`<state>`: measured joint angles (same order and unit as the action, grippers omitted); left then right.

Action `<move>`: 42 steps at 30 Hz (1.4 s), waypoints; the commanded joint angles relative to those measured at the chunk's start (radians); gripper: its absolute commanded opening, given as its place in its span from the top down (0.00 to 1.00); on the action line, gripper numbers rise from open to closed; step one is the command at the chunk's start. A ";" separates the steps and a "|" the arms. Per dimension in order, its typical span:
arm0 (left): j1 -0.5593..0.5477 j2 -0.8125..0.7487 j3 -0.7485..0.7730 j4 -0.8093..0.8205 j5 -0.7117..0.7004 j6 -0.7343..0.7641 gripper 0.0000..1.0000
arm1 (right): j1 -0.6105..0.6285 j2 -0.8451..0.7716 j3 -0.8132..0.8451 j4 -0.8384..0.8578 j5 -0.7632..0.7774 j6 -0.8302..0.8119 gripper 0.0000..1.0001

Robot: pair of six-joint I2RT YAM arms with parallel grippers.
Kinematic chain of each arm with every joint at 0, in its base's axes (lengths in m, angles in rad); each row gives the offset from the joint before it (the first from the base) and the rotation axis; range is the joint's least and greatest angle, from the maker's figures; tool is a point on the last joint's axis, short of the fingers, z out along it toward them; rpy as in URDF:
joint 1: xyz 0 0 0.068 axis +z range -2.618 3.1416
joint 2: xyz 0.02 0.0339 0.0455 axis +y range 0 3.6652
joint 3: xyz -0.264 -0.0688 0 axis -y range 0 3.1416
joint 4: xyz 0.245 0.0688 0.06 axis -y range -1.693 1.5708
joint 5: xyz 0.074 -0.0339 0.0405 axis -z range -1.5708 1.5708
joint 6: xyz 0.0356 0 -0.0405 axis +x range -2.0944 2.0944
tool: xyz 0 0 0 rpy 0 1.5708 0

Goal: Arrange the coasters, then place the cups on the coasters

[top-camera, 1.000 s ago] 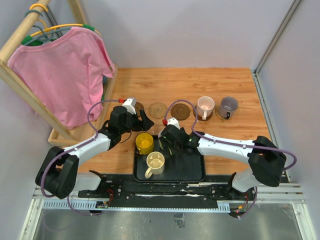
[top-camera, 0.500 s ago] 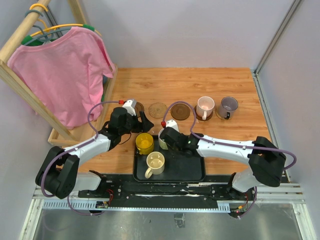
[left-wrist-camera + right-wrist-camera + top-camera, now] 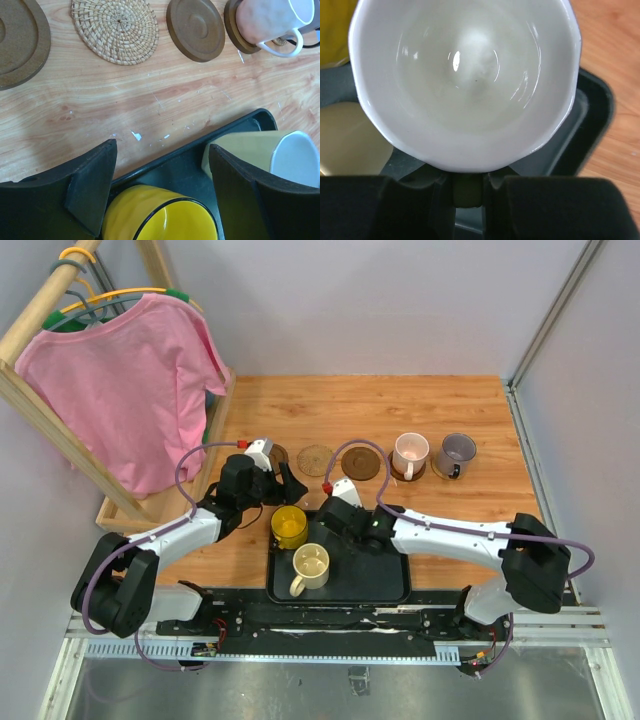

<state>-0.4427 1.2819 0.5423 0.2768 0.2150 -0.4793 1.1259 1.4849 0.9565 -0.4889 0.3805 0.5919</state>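
The right hand (image 3: 467, 192) has just pinched shut on the near side of the white cup (image 3: 465, 75) in the black tray (image 3: 592, 105), so a lift toward a bare coaster (image 3: 361, 462) looks next; the left hand (image 3: 162, 185) hangs spread.

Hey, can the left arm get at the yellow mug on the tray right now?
Probably yes. The left end effector is open, with the yellow mug showing between its fingers and nothing in between. The right end effector, gripping a white mug close beside it, might crowd the approach.
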 commanded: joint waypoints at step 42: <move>-0.009 -0.009 0.076 -0.054 -0.153 0.088 0.21 | -0.476 0.391 0.526 0.060 0.017 -0.055 0.99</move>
<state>-0.4431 1.2602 0.5823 0.2195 0.0711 -0.4061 0.6598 1.8793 1.4220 -0.4763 0.4046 0.5491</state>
